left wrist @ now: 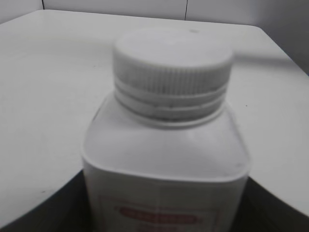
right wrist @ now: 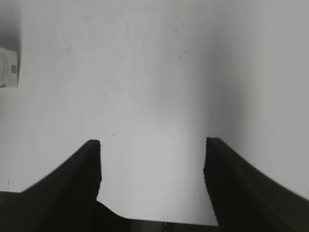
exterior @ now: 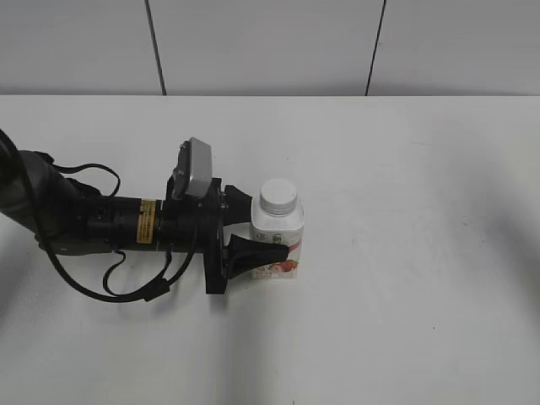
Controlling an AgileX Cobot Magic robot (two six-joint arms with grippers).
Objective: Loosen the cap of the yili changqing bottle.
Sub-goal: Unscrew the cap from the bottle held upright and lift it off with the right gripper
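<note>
Exterior view shows the bottle (exterior: 277, 236) standing upright near the middle of the table (exterior: 422, 253), a little left of centre, with the cap (exterior: 278, 196) seated on its neck. The left gripper (exterior: 266, 245) comes in flat from nine o'clock, and its jaws appear clenched around the lower body of the bottle; one dark finger lies across the label. Left wrist view agrees: the bottle (left wrist: 164, 164) fills the frame with dark finger edges at both lower corners, and the ribbed cap (left wrist: 173, 65) sits level above two neck rings.

The right gripper (right wrist: 152, 164) hangs released over bare table (right wrist: 154, 72), jaws wide apart and holding nothing. A sliver of the bottle (right wrist: 8, 67) shows at its ten o'clock edge, well apart from it.

As I judge it, the step in hand is steadying the body so the other arm can take the cap. To do that well, the left grip should stay low and firm, leaving the neck free. The right gripper should come down from above, centred on the cap, close on the ribbed side and not the rings, then turn without lifting or tilting the bottle.

Label writing is too blurred to read. Only a red-outlined band and a pink-red picture can be made out.
</note>
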